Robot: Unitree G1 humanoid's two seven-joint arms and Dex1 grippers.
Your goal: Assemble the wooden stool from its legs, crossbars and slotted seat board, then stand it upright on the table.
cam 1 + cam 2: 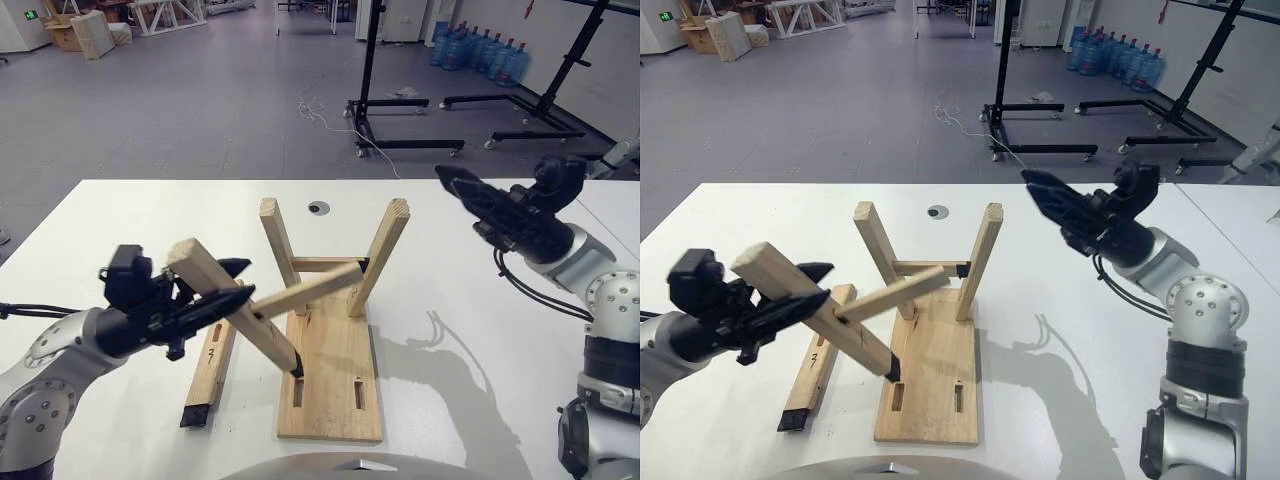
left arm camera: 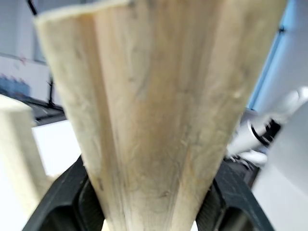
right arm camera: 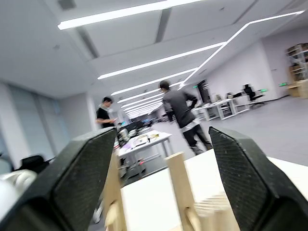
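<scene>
Grey hall floor behind, black wheeled stands (image 1: 400, 110) and water bottles (image 1: 480, 50) at 12-1 o'clock. White table (image 1: 120, 210) up front, with a small round hole (image 1: 318, 208) at 12 o'clock of the work.

Slotted seat board (image 1: 335, 390) lies flat mid-table, long axis 6 to 12. Two standing legs, left one (image 1: 281, 255) and right one (image 1: 380, 255), are stuck in its far end. They splay into a V, tops leaning to 11 and 1. A short crossbar (image 1: 322, 264) runs level between them, 9 to 3.

Left gripper (image 2: 149, 202) is at 9 o'clock of the board, fingers pinching the upper part of the held leg (image 1: 235, 310). That leg is tilted, axis from 10 o'clock high down to 4 o'clock. Its black-tipped foot sits at the board by the near-left slot; it looks like contact, but I can't tell if it is seated. The second crossbar (image 1: 310, 290) is fixed to the held leg and points to 2 o'clock. Its end is free in the air, short of the right standing leg.

Loose leg (image 1: 210, 375) lies flat on the table just beside the board at 9 o'clock. Its axis runs roughly 7 to 1, black tip at the near end.

Right gripper (image 3: 162, 132) hangs in the air at 2 o'clock of the board, well apart from the wood. Its fingers are spread and empty, aimed toward 10 o'clock.
</scene>
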